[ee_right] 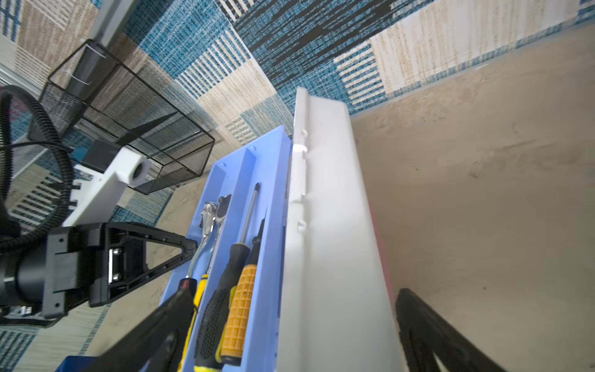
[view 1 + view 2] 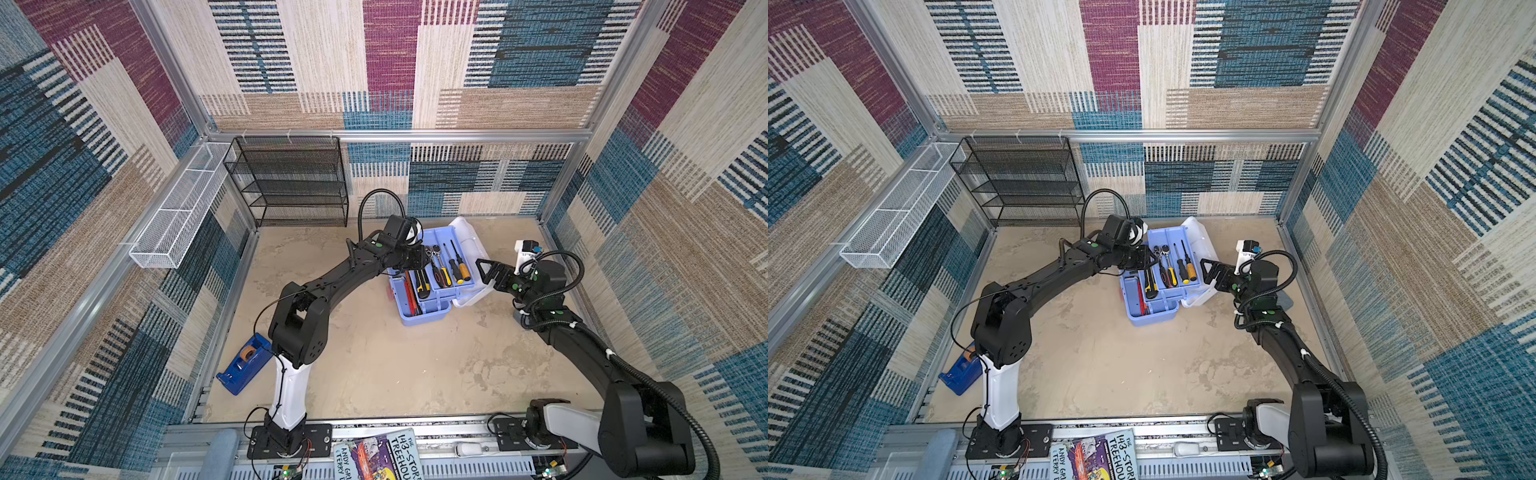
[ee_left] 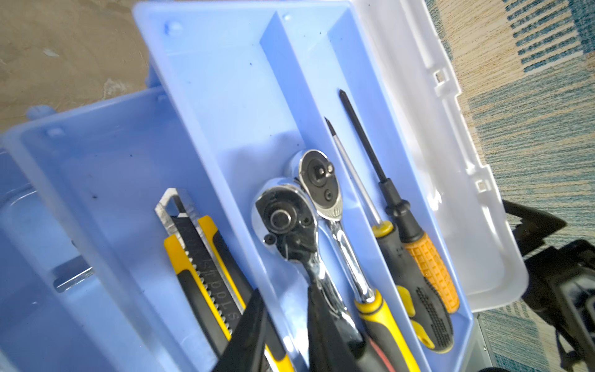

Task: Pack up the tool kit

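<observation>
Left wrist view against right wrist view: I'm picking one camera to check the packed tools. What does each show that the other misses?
Only the left wrist view shows the yellow-and-black utility knife, lying in the lower compartment beside the upper tray. Only the right wrist view shows the black wire-mesh rack by the wall. Both show that tray's two ratchets, the orange-handled screwdriver, the black-and-yellow screwdriver, and the open white lid.

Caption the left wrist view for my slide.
Left gripper straddling the wall of the upper tray; two ratchets and two screwdrivers inside, knife in the lower tray, lid open.
</observation>
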Controlling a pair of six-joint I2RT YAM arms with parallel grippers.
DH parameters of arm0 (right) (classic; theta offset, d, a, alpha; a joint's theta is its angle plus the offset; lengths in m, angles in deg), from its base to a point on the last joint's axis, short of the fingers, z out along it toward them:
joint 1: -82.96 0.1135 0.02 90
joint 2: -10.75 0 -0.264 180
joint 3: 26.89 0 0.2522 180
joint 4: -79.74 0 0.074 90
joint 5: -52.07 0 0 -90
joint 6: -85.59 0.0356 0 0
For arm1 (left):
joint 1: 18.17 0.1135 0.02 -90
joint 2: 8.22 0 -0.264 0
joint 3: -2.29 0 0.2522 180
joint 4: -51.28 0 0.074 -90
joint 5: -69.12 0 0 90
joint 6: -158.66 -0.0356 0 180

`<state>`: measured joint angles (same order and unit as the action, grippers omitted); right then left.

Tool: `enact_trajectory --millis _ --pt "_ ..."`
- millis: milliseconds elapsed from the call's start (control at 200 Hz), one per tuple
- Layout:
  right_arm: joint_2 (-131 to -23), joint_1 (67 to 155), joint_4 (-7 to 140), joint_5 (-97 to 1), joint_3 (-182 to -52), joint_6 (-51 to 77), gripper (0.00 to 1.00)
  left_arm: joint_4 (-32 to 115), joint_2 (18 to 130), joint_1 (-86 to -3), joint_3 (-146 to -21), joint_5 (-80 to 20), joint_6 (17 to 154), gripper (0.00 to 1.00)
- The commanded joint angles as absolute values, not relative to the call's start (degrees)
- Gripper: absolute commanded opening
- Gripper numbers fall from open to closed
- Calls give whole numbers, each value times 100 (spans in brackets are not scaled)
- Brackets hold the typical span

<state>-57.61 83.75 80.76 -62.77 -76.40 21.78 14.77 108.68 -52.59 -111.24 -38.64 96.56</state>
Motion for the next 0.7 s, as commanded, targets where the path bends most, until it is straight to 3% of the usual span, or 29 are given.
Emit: enact_trajectory --millis 0,290,696 --pt "-5781 8384 8602 -6784 -7642 2541 100 706 10878 -5230 -11020 -3459 9501 25" --pt "-5782 8394 8794 -7470 -7669 3007 96 861 10686 -5193 -10810 -3494 9536 25" --pt "-5905 8918 8793 -7412 -7694 3063 93 920 10504 -5142 -10521 -3477 9546 25"
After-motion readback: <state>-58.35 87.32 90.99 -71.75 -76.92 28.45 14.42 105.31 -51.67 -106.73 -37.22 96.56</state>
